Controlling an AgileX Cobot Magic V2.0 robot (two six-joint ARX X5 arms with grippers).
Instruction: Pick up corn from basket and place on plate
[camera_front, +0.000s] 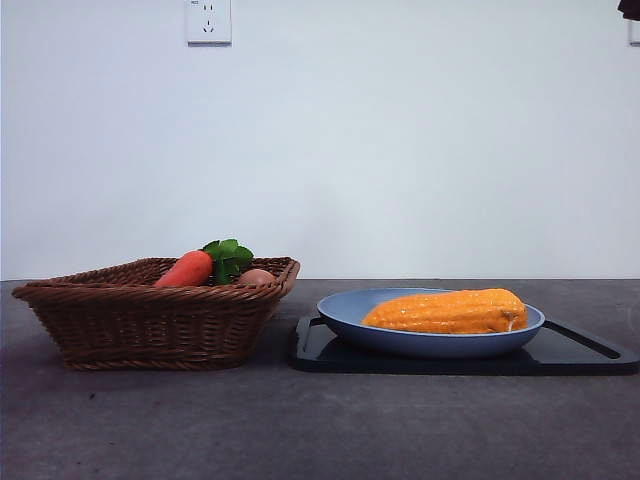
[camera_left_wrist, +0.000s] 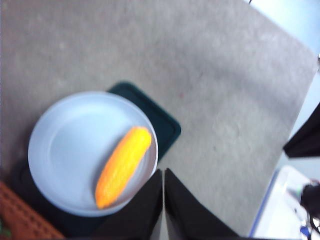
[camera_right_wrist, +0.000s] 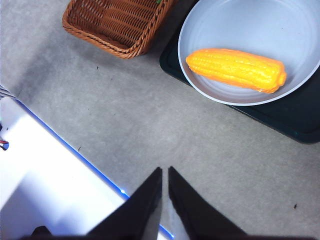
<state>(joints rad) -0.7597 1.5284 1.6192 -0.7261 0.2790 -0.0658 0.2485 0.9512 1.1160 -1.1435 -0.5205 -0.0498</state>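
Corn lies on its side in the plate, toward one edge, well apart from both grippers. Left gripper hangs above the table w/ plate rim just beside its tips in the wrist view; right gripper hangs over bare table, corn farther off. Neither touches anything.

Corn: long orange-yellow cob, bumpy kernel rows, tapered ends. Plate: round, shallow, smooth light blue w/ raised rim, sitting on a flat black tray. Basket: brown woven wicker, flared sides, braided rim, beside the tray; holds a smooth orange carrot w/ green leaves and a small tan round item. Table: gray, matte, lightly speckled.

Both grippers: black jaws together, nearly touching at the tips, holding nothing.
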